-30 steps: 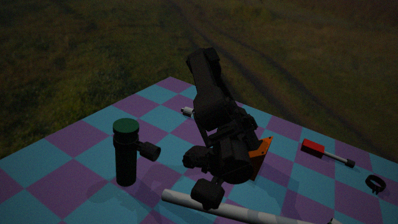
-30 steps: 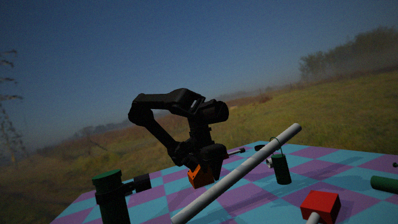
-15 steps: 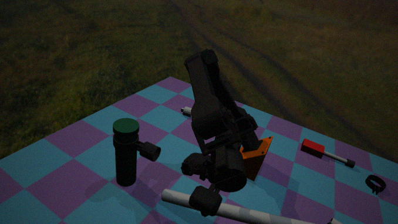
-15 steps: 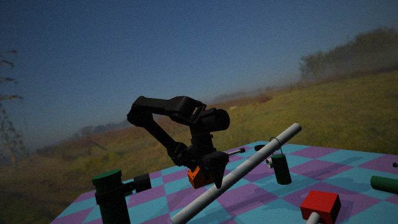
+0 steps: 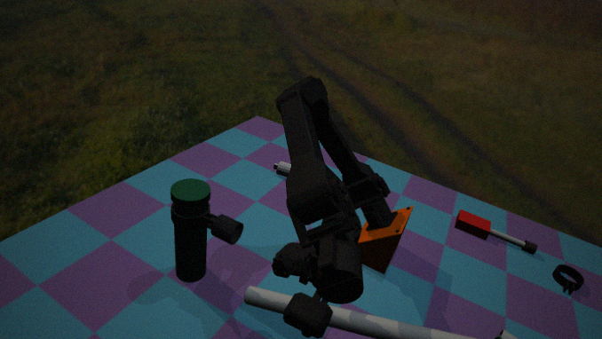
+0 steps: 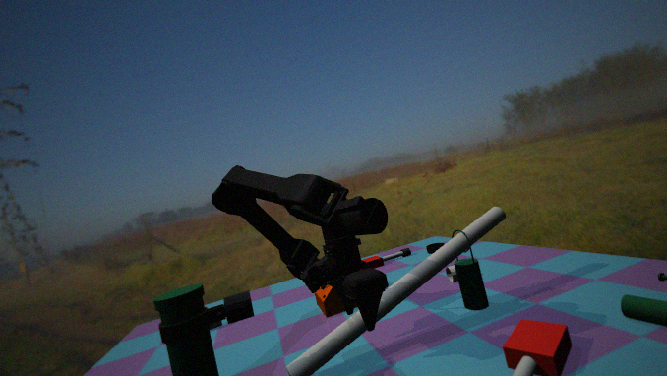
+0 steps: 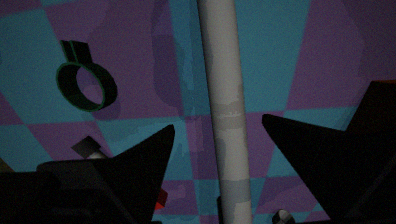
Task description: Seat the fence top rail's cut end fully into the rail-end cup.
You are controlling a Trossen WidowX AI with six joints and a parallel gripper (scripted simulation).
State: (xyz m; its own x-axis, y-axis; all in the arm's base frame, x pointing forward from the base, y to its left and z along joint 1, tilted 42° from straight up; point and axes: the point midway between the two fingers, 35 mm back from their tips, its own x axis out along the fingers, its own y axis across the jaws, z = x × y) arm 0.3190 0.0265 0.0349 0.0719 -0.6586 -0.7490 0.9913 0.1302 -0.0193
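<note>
Top: one big post (image 5: 191,240) (image 6: 189,344) stands at left, with one brace band (image 5: 190,214) (image 6: 183,326) just under its green cap and one dark cup (image 5: 227,229) (image 6: 238,307); one pale rail (image 5: 373,320) (image 6: 418,276) (image 7: 227,110) lies near, outside the cup. One red-handled tool (image 5: 473,224) is right.

Exterior: two posts, the smaller (image 6: 472,285) beneath one wire loop around the rail.

Wrist: two spread fingertips flank the rail, pinching nothing; one loose ring (image 7: 107,90) lies left.

one rail (image 5: 373,322) (image 6: 418,278) (image 7: 229,95), two upright posts (image 5: 191,248) (image 6: 191,344) (image 6: 472,287), two red things (image 5: 472,224) (image 6: 533,340) (image 6: 372,262) (image 7: 160,201)
</note>
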